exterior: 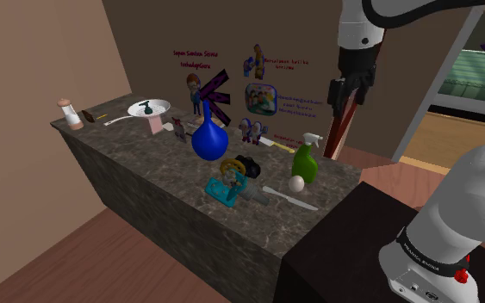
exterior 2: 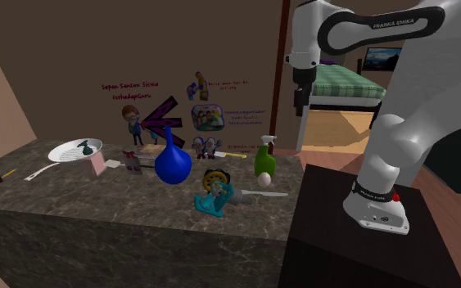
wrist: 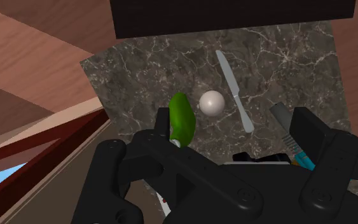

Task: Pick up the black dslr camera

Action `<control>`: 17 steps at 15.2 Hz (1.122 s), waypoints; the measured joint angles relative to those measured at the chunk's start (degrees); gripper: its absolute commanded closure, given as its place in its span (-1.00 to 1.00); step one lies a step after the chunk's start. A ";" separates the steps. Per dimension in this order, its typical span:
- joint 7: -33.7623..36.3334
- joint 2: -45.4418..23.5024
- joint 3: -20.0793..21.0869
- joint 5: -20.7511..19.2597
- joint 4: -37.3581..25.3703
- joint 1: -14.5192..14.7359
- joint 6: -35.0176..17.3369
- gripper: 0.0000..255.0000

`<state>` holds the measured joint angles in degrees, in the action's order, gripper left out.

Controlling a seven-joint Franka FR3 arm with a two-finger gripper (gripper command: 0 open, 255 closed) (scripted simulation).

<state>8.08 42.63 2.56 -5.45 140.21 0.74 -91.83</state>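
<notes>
Reference: shoulder view, left to right.

1. A pink-and-white hourglass-shaped item (exterior: 70, 114) stands at the left end of the dark marbled surface (exterior: 158, 146).
2. A white pan (exterior: 148, 108) follows, then a blue vase (exterior: 209, 138).
3. The black dslr camera (exterior: 249, 166) sits mid-surface, just right of the vase. A teal object (exterior: 223, 189) carrying a yellow ring lies directly in front of it.
4. A knife (exterior: 288, 198), a white ball (exterior: 296, 182) and a green spray bottle (exterior: 305, 161) occupy the space right of the camera.
5. The hand (exterior: 350, 99) hangs above the right end of the surface, well apart from the camera. In the wrist view its fingers (wrist: 314, 137) stand apart, clasping nothing.

Markings: the arm (exterior 2: 384, 33) reads "FRANKA EMIKA". The magenta wall lettering (exterior: 193, 58) cannot be read with certainty.
</notes>
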 measured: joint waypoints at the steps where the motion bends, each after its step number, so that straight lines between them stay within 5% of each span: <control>1: 0.00 0.00 0.00 0.00 0.00 0.00 0.00 -1.00; 17: -0.64 -31.46 1.22 -2.56 -6.95 0.85 -24.22 -1.00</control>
<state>7.44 11.18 3.77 -8.01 133.26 1.59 -116.05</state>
